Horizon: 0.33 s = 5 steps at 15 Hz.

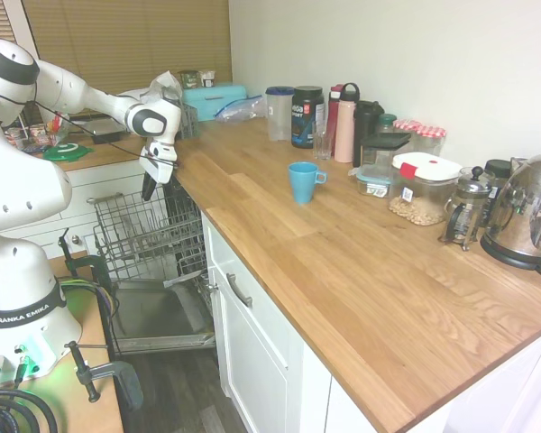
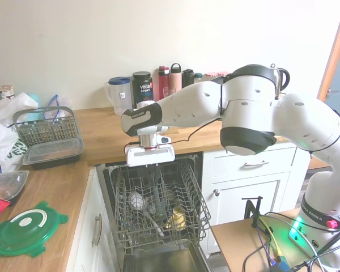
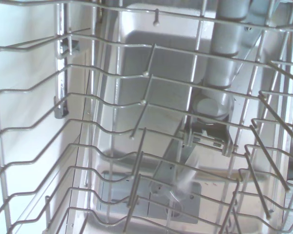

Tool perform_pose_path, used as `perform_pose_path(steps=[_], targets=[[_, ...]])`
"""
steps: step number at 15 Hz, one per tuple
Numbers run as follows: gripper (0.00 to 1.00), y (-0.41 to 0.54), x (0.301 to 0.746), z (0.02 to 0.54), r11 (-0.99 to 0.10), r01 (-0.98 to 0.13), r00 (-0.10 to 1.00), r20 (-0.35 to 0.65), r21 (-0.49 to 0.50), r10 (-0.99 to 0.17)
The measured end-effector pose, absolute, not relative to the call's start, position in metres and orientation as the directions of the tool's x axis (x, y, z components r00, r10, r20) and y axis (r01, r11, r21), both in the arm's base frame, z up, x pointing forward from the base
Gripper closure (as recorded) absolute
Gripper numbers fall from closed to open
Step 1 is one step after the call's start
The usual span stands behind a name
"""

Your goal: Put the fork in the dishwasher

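Observation:
The dishwasher [image 1: 158, 311] stands open under the counter, its grey wire rack [image 1: 144, 230] pulled out over the lowered steel door. My gripper [image 1: 150, 189] hangs over the rack's back edge, its tips [image 2: 152, 180] dipping between the wires. The fingers look open with nothing seen between them. Below them a thin pale utensil, the fork [image 2: 150, 218], lies slanted in the rack [image 2: 184, 187]. In the wrist view the fork [image 3: 185, 173] is a pale blurred streak among the rack wires [image 3: 136, 105].
A blue mug [image 1: 301, 181] stands on the wooden counter [image 1: 361, 271], with bottles, jars and a kettle [image 1: 527, 212] along the wall. A white cupboard door [image 1: 252, 343] flanks the dishwasher. A cutlery basket [image 2: 45, 127] and green lid [image 2: 25, 229] sit on the other counter.

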State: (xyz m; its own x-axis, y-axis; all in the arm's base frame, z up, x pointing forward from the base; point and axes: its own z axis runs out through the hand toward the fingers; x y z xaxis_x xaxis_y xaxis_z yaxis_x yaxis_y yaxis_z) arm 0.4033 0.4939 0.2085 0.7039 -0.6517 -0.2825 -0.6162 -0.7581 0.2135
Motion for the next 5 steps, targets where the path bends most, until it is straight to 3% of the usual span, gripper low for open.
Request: perform_pose_path(steps=[5], targets=[[0.00, 0.501, 0.403, 0.236, -0.767, -0.621, 0.726, -0.249, 0.164, -0.641]])
